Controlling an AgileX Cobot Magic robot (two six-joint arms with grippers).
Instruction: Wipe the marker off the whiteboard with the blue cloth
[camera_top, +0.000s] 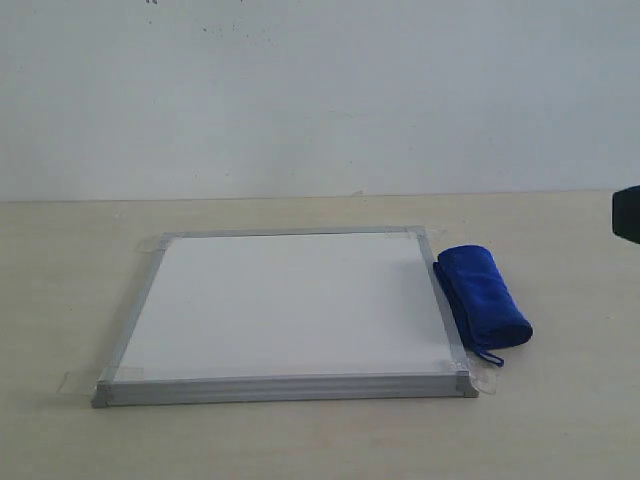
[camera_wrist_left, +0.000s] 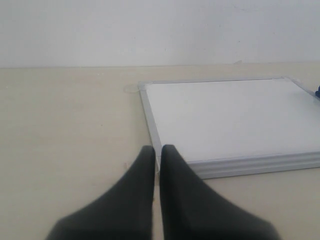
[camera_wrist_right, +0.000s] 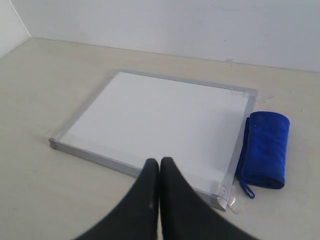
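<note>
- whiteboard (camera_top: 290, 305) lies flat on the pale table (camera_top: 60, 300), about mid-scene; silver frame all round; clear tape tabs (camera_top: 78, 382) at its corners
- board face reads plain white in all three views (camera_wrist_left: 230, 117) (camera_wrist_right: 155, 120); I can't make out a red line on it anywhere
- blue cloth (camera_top: 483, 295) is folded into a long bundle on the table just right of the board, lying along the right frame edge; touching or a hair apart, can't tell
- cloth has a small loop (camera_top: 490, 357) at its near end, next to the board's near right corner; same in the right wrist view (camera_wrist_right: 265, 147)
- left gripper (camera_wrist_left: 157, 149): black fingers clenched to a thin slit, nothing between them; tips line up with the board's near left corner; height over the table not readable
- right gripper (camera_wrist_right: 159, 161): fingers pressed together, empty; tips overlap the board's near edge in its own view; cloth untouched
- dark shape (camera_top: 627, 213) cut off at the right edge of the exterior view; can't tell what it is
- plain white wall (camera_top: 300, 90) behind the far table edge
</note>
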